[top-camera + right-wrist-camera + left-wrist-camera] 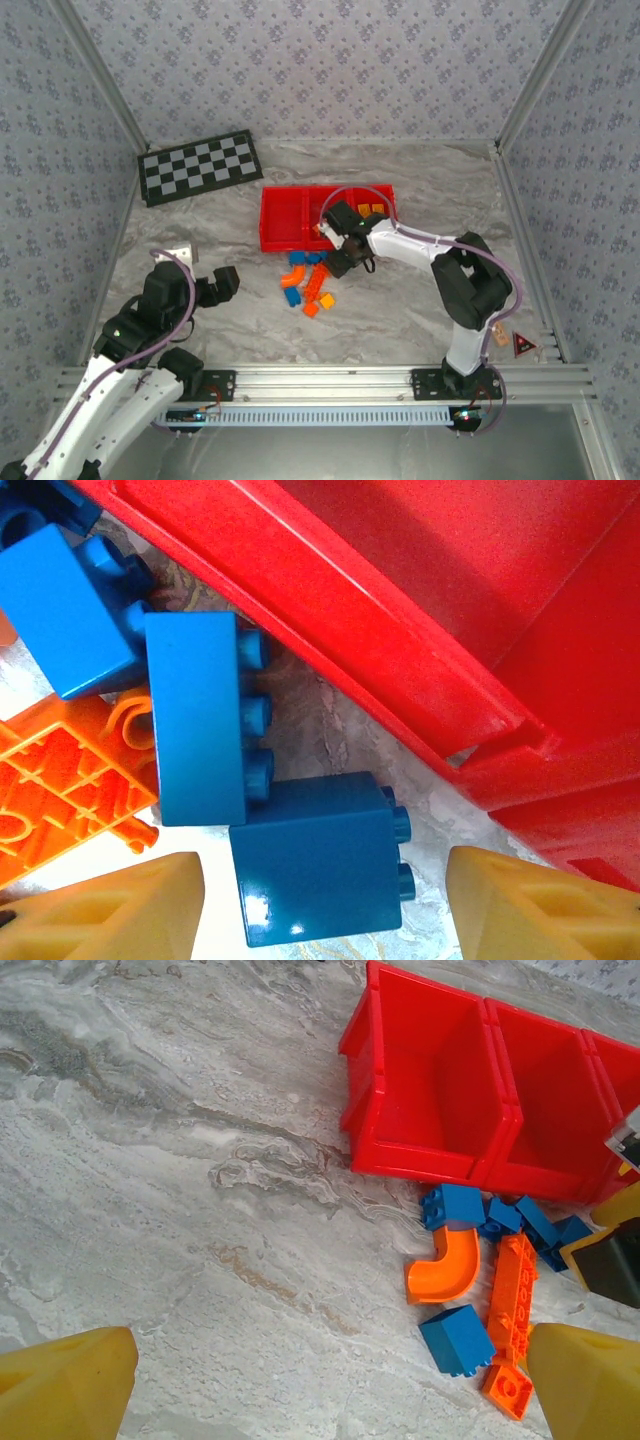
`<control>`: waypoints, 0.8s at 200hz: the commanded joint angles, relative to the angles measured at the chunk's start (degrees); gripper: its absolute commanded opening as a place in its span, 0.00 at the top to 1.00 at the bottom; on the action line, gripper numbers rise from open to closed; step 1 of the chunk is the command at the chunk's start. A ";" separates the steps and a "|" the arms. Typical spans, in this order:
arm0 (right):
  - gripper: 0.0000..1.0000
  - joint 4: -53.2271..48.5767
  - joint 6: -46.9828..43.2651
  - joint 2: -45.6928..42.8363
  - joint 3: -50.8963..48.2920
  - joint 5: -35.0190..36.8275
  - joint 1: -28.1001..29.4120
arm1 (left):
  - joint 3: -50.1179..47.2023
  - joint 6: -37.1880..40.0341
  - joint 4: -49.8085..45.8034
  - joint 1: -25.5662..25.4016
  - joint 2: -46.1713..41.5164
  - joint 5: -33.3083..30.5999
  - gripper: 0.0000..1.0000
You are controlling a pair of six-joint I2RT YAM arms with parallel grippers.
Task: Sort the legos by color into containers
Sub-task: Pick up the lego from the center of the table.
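A blue square brick (pixel 315 855) lies on its side on the marbled tabletop (pixel 180 1190), just beside the near wall of the red tray (pixel 400 660). The right gripper (pixel 322 880) straddles it, jaws apart, with a strip of table showing on each side of the brick. A longer blue brick (pixel 205 720) touches its upper edge, with a third blue brick (pixel 65 610) and an orange piece (pixel 60 790), hollow side up, close by. The other loose legos (pixel 312 285) are heaped in front of the tray's middle compartment. Two yellow-orange bricks (pixel 371 209) sit in the right compartment. The left gripper (pixel 225 283) hangs well left of the heap, jaws spread wide over bare table. A checkerboard (pixel 200 167) lies at the far left.
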 commanded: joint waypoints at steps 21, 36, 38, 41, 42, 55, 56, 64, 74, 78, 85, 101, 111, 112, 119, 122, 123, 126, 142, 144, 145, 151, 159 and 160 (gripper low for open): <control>0.37 -3.73 -0.70 2.38 2.29 1.15 0.58 | -0.10 0.86 0.90 -0.35 0.76 3.54 0.00; 0.37 -4.26 -0.72 3.14 2.60 1.46 0.61 | -0.17 1.28 1.54 -0.39 1.14 6.12 0.00; 0.37 -4.33 -0.72 3.23 2.69 1.42 0.67 | -0.17 1.34 1.66 -0.39 1.22 6.59 0.00; 0.37 -4.37 -0.72 3.40 2.77 1.57 0.67 | -0.19 1.43 1.81 -0.39 1.32 7.20 0.00; 0.37 -4.37 -0.77 3.43 2.82 1.58 0.68 | -0.18 1.46 1.85 -0.35 1.37 7.41 0.00; 0.37 -4.63 -0.72 4.03 3.09 1.66 0.85 | -0.28 1.99 2.58 -0.46 2.29 10.42 0.00; 0.37 -4.64 -0.72 4.05 3.07 1.63 0.81 | -0.27 2.04 2.64 -0.51 2.39 10.69 0.00; 0.37 -4.81 -0.72 4.40 3.36 1.75 0.85 | -0.33 2.54 3.19 -0.64 3.18 12.72 0.00; 0.39 -4.82 -0.64 4.75 3.55 1.93 0.90 | -0.44 3.09 3.82 -1.27 4.32 14.58 0.00; 0.40 -4.88 -0.63 4.86 3.67 1.88 1.00 | -0.50 3.21 3.99 -1.65 4.84 14.95 0.00; 0.42 -4.90 -0.55 5.00 3.84 1.93 1.03 | -0.44 3.41 4.05 -2.32 5.79 15.45 0.00; 0.47 -4.86 -0.16 4.87 3.96 2.22 1.10 | -0.09 4.11 4.05 -4.38 7.84 16.30 0.00; 0.50 -4.91 0.13 4.57 3.84 2.40 1.07 | 0.08 4.29 4.01 -5.53 8.68 16.41 0.00; 0.50 -4.91 0.14 4.54 3.84 2.43 1.05 | 0.09 4.29 4.01 -5.64 8.75 16.41 0.00; 0.52 -5.12 0.24 4.24 3.85 2.51 1.11 | 0.18 4.38 3.89 -6.25 9.06 16.37 0.00; 0.53 -5.28 0.32 4.11 3.97 2.55 1.11 | 0.18 4.38 3.92 -6.49 9.15 16.33 0.00; 0.53 -5.31 0.37 4.05 3.99 2.60 1.08 | 0.22 4.38 3.92 -6.52 9.16 16.32 0.00; 0.54 -5.48 0.41 3.89 4.01 2.70 1.14 | 0.26 4.44 3.92 -6.74 9.16 16.28 0.00; 0.57 -6.15 0.59 2.63 3.95 3.16 1.31 | 0.24 4.35 3.79 -7.40 8.59 15.65 0.00; 0.58 -6.20 0.64 2.42 3.91 3.17 1.39 | 0.19 4.37 3.78 -7.39 8.45 15.56 0.00; 0.58 -6.26 0.66 2.33 3.91 3.17 1.39 | 0.19 4.38 3.81 -7.41 8.41 15.50 0.00; 0.58 -6.51 0.85 1.71 3.85 3.34 1.49 | 0.10 4.30 3.86 -7.48 7.93 15.16 0.00; 0.58 -6.95 1.11 0.84 3.91 3.50 1.63 | 0.00 4.23 3.99 -7.50 7.23 14.71 0.00; 0.59 -7.02 1.16 0.74 3.92 3.51 1.60 | -0.04 4.22 4.00 -7.50 7.14 14.64 0.00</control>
